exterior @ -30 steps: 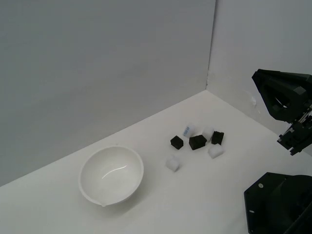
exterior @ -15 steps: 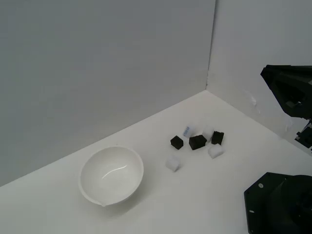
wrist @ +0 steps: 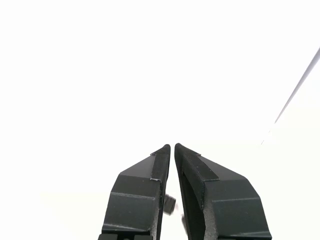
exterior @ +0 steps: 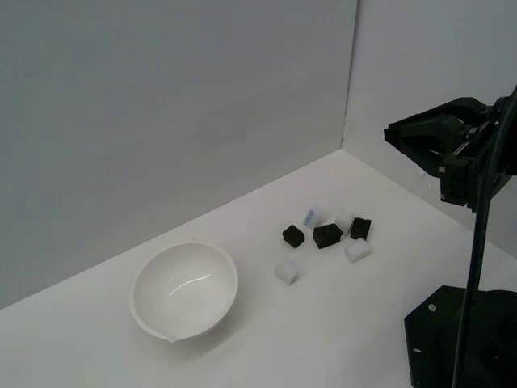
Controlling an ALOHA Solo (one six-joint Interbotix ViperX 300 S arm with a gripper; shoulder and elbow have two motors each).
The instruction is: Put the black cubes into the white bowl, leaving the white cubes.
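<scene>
Black cubes, three of them, all sit on the desk [exterior: 363, 323] in a loose cluster to the exterior view's right of the bowl [exterior: 185, 289]: one [exterior: 292, 235] nearest the bowl, one [exterior: 327, 235] in the middle, one [exterior: 360, 229] farthest off. White cubes are mixed in around them: one [exterior: 286, 272] in front, one [exterior: 357, 250] just beside the far black cube, one [exterior: 345, 220] behind, and one with a bluish mark [exterior: 312, 216] at the back. The bowl stands well apart from the cluster and looks empty, showing only a glossy highlight inside. So I judge the task not yet begun: no black cube is in the bowl, and all three are left to move. The hand [wrist: 172, 145] is raised at the exterior view's right, well apart from the cubes; in the wrist view its fingertips nearly touch, closed with nothing between them.
</scene>
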